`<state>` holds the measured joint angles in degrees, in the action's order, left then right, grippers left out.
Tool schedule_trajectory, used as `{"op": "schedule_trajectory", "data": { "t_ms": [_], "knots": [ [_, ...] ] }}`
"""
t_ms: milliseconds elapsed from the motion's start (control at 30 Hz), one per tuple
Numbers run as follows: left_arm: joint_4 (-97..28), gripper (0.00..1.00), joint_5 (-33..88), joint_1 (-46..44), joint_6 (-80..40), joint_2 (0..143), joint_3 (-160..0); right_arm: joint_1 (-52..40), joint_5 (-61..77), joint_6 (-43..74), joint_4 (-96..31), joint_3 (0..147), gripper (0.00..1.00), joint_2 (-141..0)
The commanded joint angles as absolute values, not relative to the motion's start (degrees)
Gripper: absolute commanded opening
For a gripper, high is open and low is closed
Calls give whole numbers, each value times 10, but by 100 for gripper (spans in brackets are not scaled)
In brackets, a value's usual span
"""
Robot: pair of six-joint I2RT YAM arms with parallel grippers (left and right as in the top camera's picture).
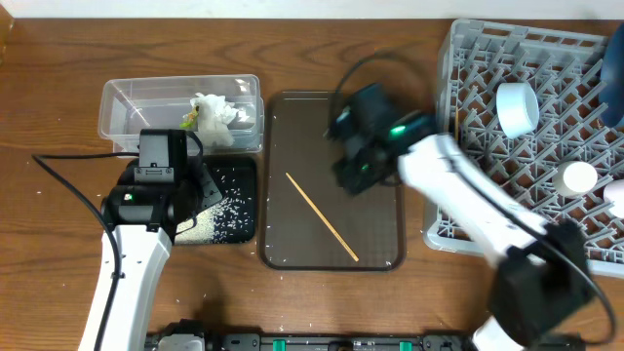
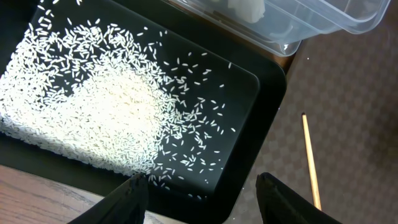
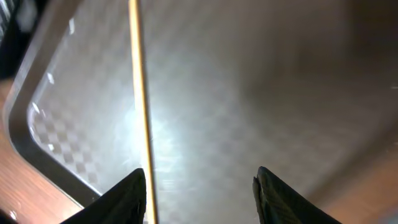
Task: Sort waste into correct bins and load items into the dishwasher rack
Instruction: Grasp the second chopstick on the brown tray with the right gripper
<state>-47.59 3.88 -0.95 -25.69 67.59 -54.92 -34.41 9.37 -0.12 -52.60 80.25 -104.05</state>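
Note:
The clear tub (image 1: 127, 107) at the back left holds crumpled white tissue (image 1: 220, 111) and a yellow-green wrapper (image 1: 189, 120). In front of it, the black tray (image 1: 244, 174) holds white rice grains (image 2: 106, 106). My left gripper (image 2: 202, 194) is open and empty, hovering over the black tray's front right corner (image 2: 268, 106). One wooden chopstick (image 1: 322, 216) lies diagonally on the brown serving tray (image 1: 380, 234). My right gripper (image 3: 199, 193) is open and empty just above that tray, with the chopstick (image 3: 139, 93) beside its left finger. Three white cups (image 1: 517, 107) (image 1: 579, 177) sit in the grey rack (image 1: 487, 58).
The rack fills the right side, a small gap away from the brown tray's right edge. The clear tub's corner (image 2: 311, 25) sits just behind the black tray's far edge. A few stray grains lie on the wood in front of the black tray. A cable loops along the left table edge.

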Motion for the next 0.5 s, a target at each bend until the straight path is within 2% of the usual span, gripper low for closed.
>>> {"op": "schedule_trajectory", "data": {
  "t_ms": [0,167,267,400,467],
  "knots": [
    [-477,59,34,-7,-258,672,-555,-385,99,-22,-525,794,54,-1086],
    [-477,59,34,-7,-258,672,-555,-432,92,-22,-518,794,53,-1140],
    [-477,59,34,-7,-258,672,-555,-445,71,-7,-514,794,47,-1166],
    [-477,59,34,-7,-258,672,-555,-447,37,24,-514,794,20,-1181],
    [-477,59,34,-7,-258,672,-555,-442,20,38,-510,794,9,-1181]
  ]
}}
